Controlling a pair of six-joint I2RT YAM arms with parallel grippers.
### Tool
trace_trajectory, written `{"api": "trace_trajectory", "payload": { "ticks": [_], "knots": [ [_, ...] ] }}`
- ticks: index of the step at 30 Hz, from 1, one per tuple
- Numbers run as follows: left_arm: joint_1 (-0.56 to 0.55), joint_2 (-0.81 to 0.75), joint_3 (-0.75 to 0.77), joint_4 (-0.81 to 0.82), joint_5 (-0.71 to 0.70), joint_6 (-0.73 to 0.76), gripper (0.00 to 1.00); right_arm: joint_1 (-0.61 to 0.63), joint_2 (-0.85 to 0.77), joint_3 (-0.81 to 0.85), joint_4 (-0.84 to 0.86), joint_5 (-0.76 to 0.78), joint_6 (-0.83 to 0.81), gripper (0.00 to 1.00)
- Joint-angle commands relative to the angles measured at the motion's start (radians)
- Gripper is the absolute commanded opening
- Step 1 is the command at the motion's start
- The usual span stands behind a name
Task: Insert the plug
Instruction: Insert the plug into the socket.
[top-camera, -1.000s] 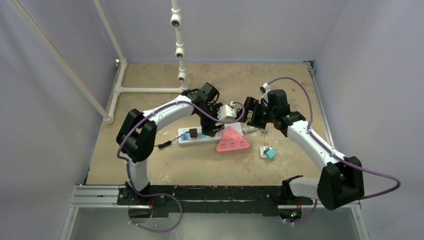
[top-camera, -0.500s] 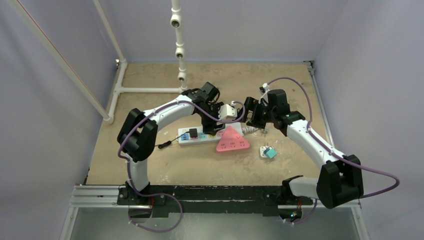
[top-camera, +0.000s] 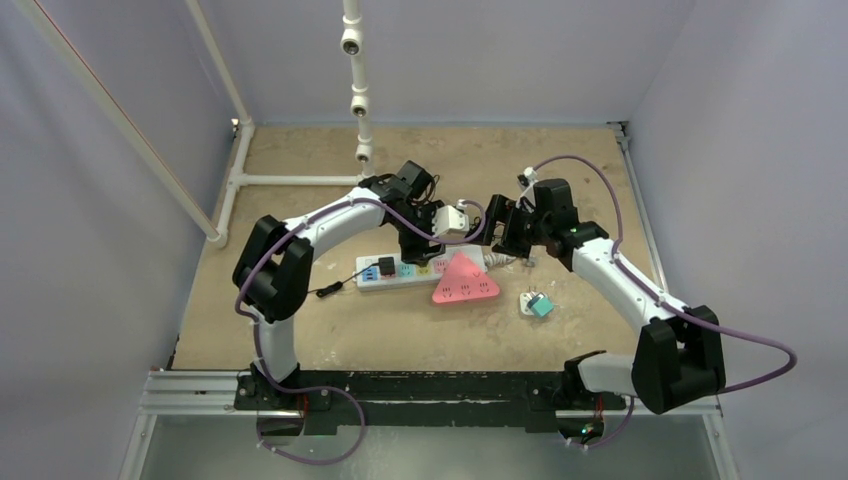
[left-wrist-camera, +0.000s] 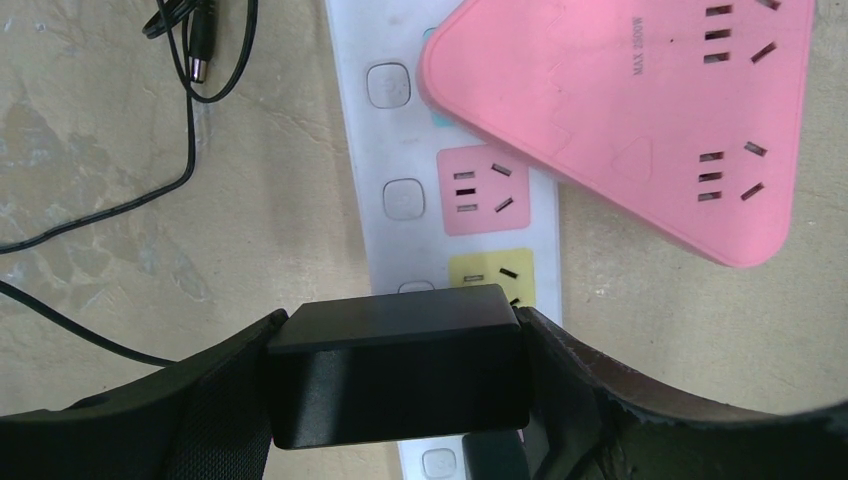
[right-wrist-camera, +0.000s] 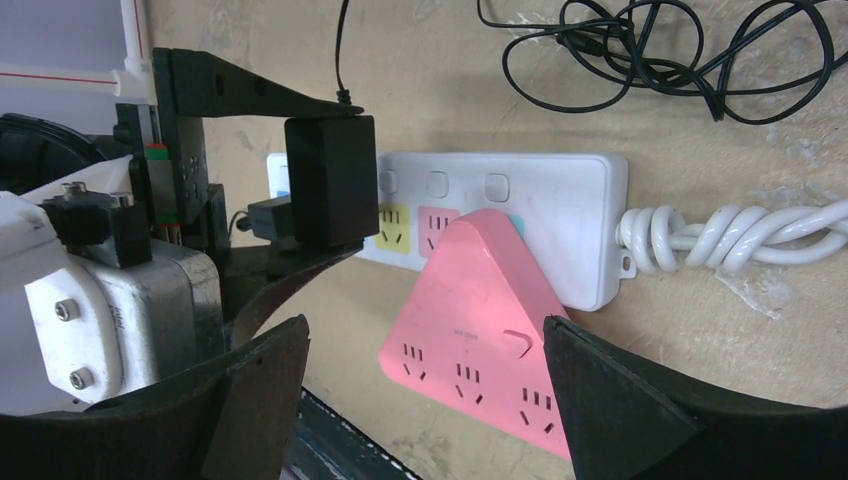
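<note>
My left gripper (left-wrist-camera: 400, 385) is shut on a black plug adapter (left-wrist-camera: 398, 365) and holds it just above the white power strip (left-wrist-camera: 380, 140), over its yellow socket (left-wrist-camera: 492, 277). The right wrist view shows the same adapter (right-wrist-camera: 331, 182) held above the strip (right-wrist-camera: 560, 200) near the yellow socket (right-wrist-camera: 392, 228). A pink triangular multi-socket (top-camera: 464, 281) lies against the strip (top-camera: 400, 272). My right gripper (right-wrist-camera: 425, 390) is open and empty, hovering above the pink socket (right-wrist-camera: 480, 330). In the top view the left gripper (top-camera: 432, 250) and right gripper (top-camera: 500, 230) face each other over the strip.
A second black plug (top-camera: 385, 266) sits in the strip's left end. A thin black cable (left-wrist-camera: 120, 150) and a coiled white cord (right-wrist-camera: 740, 235) lie on the board. A small white and teal adapter (top-camera: 537, 304) lies right of the pink socket. A white pipe frame (top-camera: 300, 180) stands at back left.
The left arm has shifted slightly toward the back and left with the adapter still in it. The right arm has hardly moved.
</note>
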Motion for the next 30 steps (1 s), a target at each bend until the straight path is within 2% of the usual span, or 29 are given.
{"api": "trace_trajectory", "payload": {
  "ticks": [1,30],
  "knots": [
    [0.011,0.006,-0.002,0.020,0.017,0.018,0.00,-0.004,0.008,0.006,0.039,-0.029,-0.018,0.88],
    [0.011,-0.025,-0.085,0.087,0.066,-0.003,0.00,-0.005,0.032,0.009,0.034,-0.033,-0.021,0.88]
  ]
}}
